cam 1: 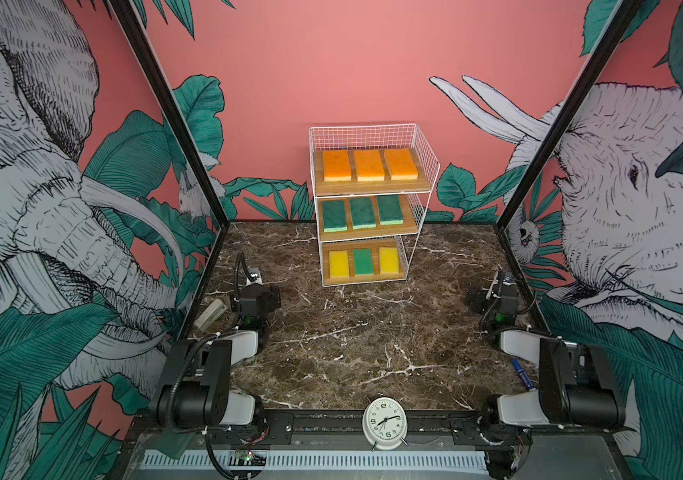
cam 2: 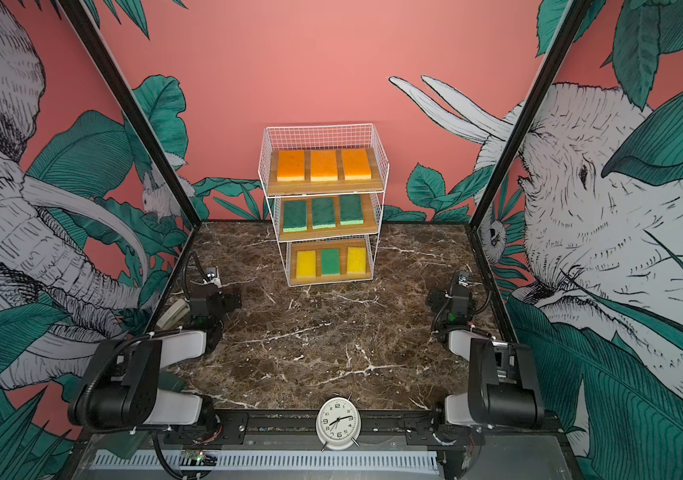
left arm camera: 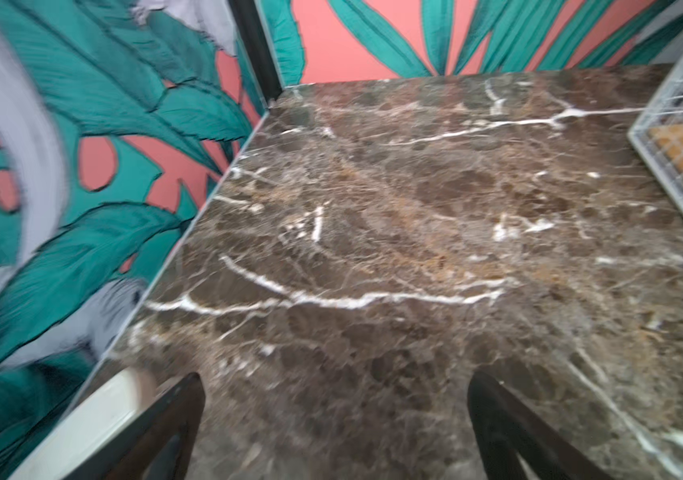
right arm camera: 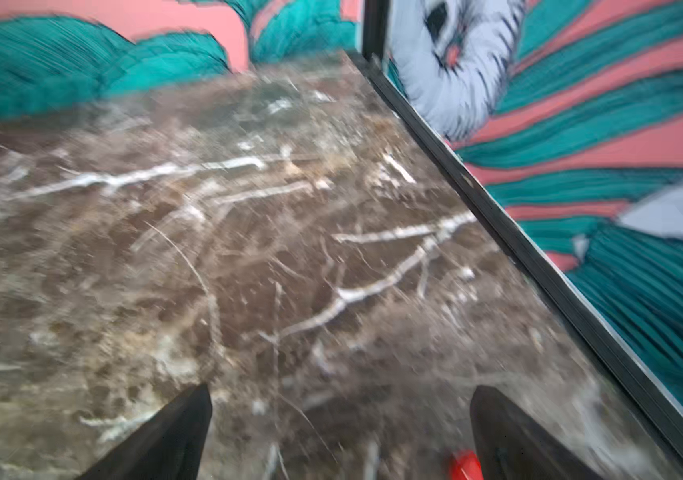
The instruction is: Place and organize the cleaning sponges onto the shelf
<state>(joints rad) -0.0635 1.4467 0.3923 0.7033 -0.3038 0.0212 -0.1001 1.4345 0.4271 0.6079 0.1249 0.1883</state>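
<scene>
All nine cleaning sponges lie flat on the shelf (cam 1: 362,137) (cam 2: 319,137), which stands at the back middle of the tabletop (cam 1: 352,340) against the pink wall. The three orange sponges (cam 1: 368,165) sit side by side on the top board, with narrow gaps between them. Three dark green sponges (cam 1: 362,212) lie in a row on the middle board. On the bottom board a fourth green sponge (cam 1: 362,262) lies between the two yellow sponges (cam 1: 339,264).

Both arms are folded back at the near corners, well apart from the shelf. In its wrist view the left gripper (left arm camera: 335,382) hangs over bare marble, jaws spread wide with nothing between them. The right gripper (right arm camera: 341,388) is likewise released and empty. Beside one of its jaws is a small red object (right arm camera: 465,465), too blurred to identify.

A white alarm clock (cam 1: 384,422) stands at the front edge, and a blue marker (cam 1: 521,372) lies by the right arm.
</scene>
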